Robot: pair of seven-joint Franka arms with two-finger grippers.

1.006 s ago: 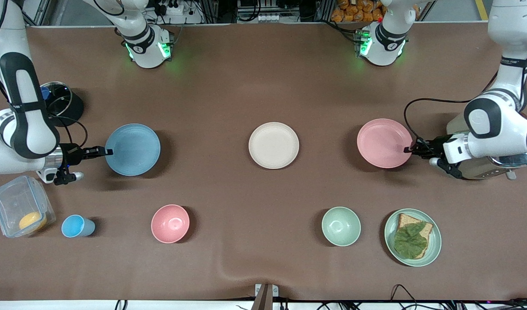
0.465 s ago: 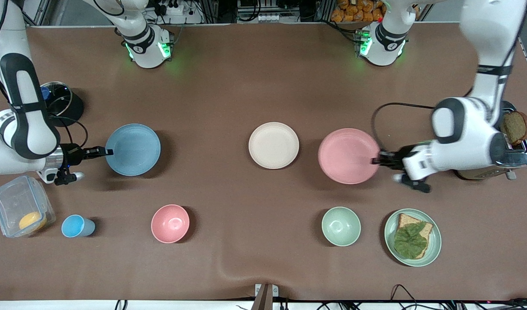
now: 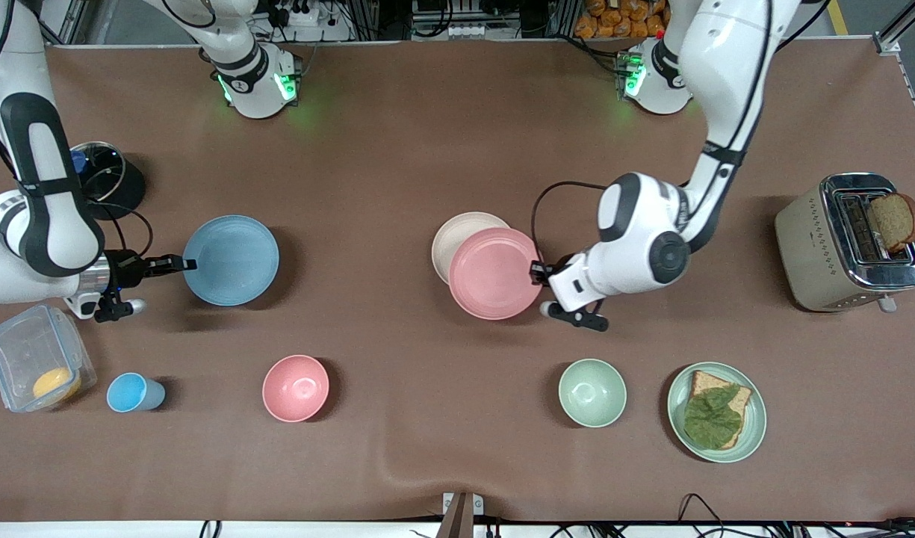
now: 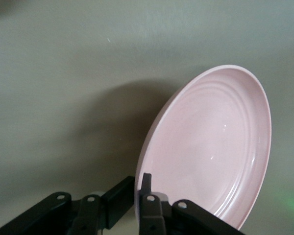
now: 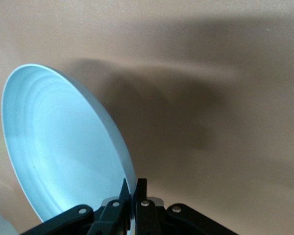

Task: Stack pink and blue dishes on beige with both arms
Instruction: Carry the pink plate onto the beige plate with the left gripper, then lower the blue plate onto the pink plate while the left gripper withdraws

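My left gripper (image 3: 536,273) is shut on the rim of the pale pink plate (image 3: 494,273) and holds it over the cream-beige plate (image 3: 456,226). The pink plate covers most of the beige one, offset toward the front camera and the left arm's end. In the left wrist view the fingers (image 4: 146,182) pinch the pink plate's (image 4: 215,147) edge. My right gripper (image 3: 184,263) is shut on the rim of the light blue plate (image 3: 231,259) near the right arm's end. The right wrist view shows that plate (image 5: 54,147) tilted, clamped in the right gripper (image 5: 135,184).
A toaster (image 3: 845,243) with a bread slice stands at the left arm's end. Nearer the camera are a green plate with a sandwich (image 3: 756,418), a green bowl (image 3: 592,392), a pink bowl (image 3: 296,388), a blue cup (image 3: 132,392) and a plastic box (image 3: 24,351).
The left arm has carried the pink plate from the left arm's end toward the middle, where it overlaps the beige plate. The right arm and blue plate have not moved.
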